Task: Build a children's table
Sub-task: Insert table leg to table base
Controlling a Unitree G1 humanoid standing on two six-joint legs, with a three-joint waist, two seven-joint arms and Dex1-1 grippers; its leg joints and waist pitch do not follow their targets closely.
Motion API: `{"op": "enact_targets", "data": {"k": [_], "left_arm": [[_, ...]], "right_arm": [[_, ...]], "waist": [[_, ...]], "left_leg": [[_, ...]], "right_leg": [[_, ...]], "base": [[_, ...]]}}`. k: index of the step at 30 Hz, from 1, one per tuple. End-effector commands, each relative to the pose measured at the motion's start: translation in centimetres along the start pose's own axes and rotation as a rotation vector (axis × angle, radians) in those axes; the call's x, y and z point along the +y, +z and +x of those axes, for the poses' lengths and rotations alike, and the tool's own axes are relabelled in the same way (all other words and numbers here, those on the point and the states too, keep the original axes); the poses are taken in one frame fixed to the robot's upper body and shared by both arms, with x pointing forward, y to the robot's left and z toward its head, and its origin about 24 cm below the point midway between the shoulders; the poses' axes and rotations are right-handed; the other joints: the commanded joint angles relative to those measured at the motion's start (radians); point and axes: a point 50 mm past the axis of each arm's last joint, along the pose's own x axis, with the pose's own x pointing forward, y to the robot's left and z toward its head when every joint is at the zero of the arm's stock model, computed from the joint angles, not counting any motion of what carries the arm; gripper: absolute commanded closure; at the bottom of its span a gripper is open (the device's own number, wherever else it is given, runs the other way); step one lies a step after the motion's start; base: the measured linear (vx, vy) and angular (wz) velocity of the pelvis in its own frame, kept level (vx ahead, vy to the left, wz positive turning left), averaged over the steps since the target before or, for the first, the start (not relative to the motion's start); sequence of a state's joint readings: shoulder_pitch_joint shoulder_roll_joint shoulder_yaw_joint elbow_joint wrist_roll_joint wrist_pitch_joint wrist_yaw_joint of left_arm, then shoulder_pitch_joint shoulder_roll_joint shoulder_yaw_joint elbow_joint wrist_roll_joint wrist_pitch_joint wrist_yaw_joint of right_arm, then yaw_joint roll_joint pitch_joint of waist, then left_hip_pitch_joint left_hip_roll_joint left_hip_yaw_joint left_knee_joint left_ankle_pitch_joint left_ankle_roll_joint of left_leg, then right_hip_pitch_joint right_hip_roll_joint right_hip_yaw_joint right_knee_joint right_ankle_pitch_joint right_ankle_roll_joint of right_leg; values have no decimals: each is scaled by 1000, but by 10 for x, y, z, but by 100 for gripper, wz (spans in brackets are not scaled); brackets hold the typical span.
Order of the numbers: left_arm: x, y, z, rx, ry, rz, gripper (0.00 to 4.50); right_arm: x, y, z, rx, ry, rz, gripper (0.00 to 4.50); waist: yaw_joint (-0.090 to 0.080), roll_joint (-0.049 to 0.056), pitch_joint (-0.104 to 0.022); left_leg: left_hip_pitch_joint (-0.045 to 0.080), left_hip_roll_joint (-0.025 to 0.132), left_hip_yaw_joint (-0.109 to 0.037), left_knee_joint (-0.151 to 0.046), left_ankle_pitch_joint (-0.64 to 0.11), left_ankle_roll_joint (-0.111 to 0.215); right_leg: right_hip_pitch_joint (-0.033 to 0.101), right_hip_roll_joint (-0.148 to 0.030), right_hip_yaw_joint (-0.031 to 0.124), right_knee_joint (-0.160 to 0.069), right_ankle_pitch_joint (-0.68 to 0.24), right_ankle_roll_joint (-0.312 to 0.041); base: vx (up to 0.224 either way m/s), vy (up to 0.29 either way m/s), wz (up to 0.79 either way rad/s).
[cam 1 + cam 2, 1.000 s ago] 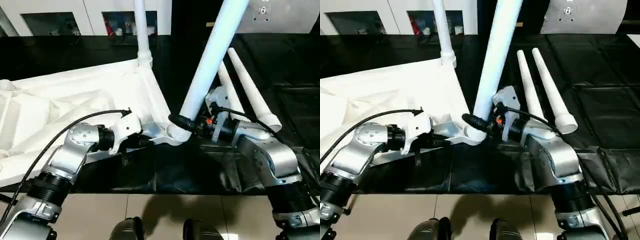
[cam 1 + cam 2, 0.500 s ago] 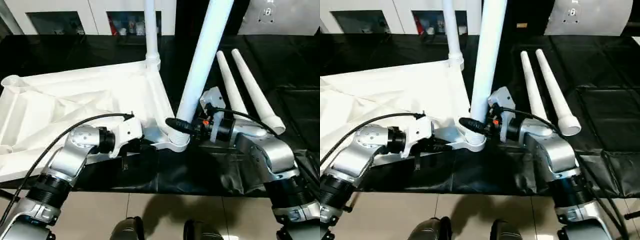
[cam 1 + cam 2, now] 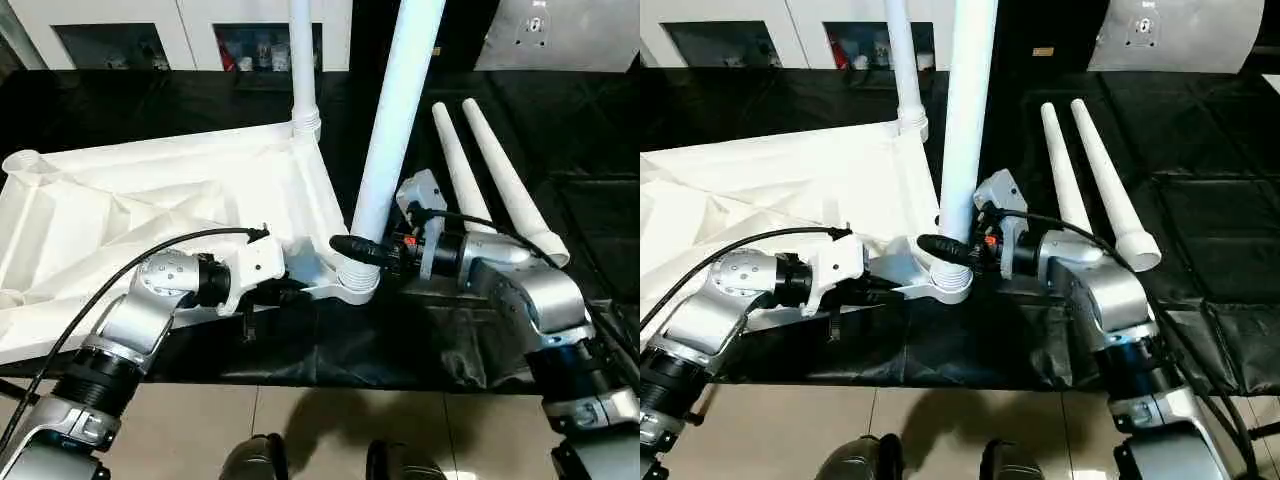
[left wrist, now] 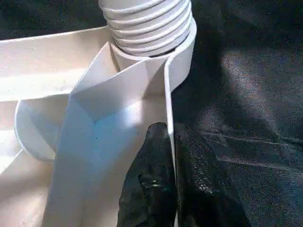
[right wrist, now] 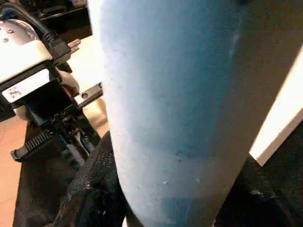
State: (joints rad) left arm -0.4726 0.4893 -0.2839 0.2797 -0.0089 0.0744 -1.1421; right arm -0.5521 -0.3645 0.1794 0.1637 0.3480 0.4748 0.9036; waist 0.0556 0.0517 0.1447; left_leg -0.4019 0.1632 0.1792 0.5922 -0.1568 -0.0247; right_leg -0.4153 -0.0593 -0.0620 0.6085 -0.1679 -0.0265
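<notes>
Two legs already stand up from the table top (image 3: 150, 200), which lies underside up on the black cloth (image 3: 400, 340) before me. My left gripper (image 4: 170, 142) is pinched tight on the thin side wall of the top, just beside the near corner socket (image 3: 352, 283). My right gripper (image 3: 362, 250) is wrapped around the near leg (image 3: 395, 110) close to its base, where it enters that socket. Two spare legs (image 3: 495, 170) lie side by side on the cloth beyond my right arm.
</notes>
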Motion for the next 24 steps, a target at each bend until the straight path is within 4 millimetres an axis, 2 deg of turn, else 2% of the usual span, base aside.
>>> {"op": "enact_targets", "data": {"k": [1, 4, 5, 8, 10, 17, 21, 23, 24], "left_arm": [[-2, 3, 2, -7, -15, 48, 450], [-2, 3, 2, -8, -10, 49, 450], [-2, 4, 3, -9, -8, 49, 450], [-2, 4, 4, -10, -4, 51, 450], [-2, 4, 4, -11, -1, 51, 450], [-1, 6, 3, -20, 11, 52, 450], [2, 7, 1, -37, 38, 38, 450], [3, 7, 1, -42, 48, 32, 450], [4, 7, 1, -47, 53, 27, 450]], "right_arm": [[-3, -8, -1, 95, -2, -43, 261], [-2, -5, 2, 128, 33, -101, 261], [1, -6, 5, 151, 69, -135, 261], [4, -6, 7, 162, 102, -155, 261], [6, -7, 9, 158, 110, -151, 261], [0, -12, 9, 90, 51, -70, 261], [-5, -17, 0, 33, -2, 17, 261], [-6, -19, -3, 13, -19, 48, 261], [-6, -21, -5, 0, -30, 66, 261]], "waist": [[0, -16, -85], [-1, -16, -84], [-1, -25, -82], [-2, -23, -82], [-2, -26, -82], [-3, -21, -80], [-2, -17, -80], [0, -12, -81], [0, -13, -80]], "left_leg": [[27, 65, -25, -68, -199, 52], [27, 64, -25, -68, -201, 52], [25, 64, -24, -67, -200, 56], [27, 65, -25, -68, -203, 56], [28, 65, -25, -69, -210, 57], [29, 66, -27, -71, -234, 49], [30, 67, -28, -73, -243, 42], [30, 67, -28, -72, -241, 43], [30, 67, -27, -73, -245, 43]], "right_leg": [[47, -92, 57, -80, -321, -198], [46, -91, 57, -78, -319, -202], [47, -94, 59, -78, -327, -200], [44, -92, 59, -80, -337, -195], [44, -92, 59, -82, -343, -193], [43, -93, 59, -85, -366, -195], [43, -92, 59, -85, -354, -198], [44, -93, 59, -83, -339, -204], [43, -94, 60, -85, -338, -205]], "base": [[0, 0, 0], [0, 0, 0], [0, 0, 0], [0, 0, 0], [0, 0, 0], [0, 0, 0], [0, 0, 0], [0, 0, 0], [0, 0, 0]]}}
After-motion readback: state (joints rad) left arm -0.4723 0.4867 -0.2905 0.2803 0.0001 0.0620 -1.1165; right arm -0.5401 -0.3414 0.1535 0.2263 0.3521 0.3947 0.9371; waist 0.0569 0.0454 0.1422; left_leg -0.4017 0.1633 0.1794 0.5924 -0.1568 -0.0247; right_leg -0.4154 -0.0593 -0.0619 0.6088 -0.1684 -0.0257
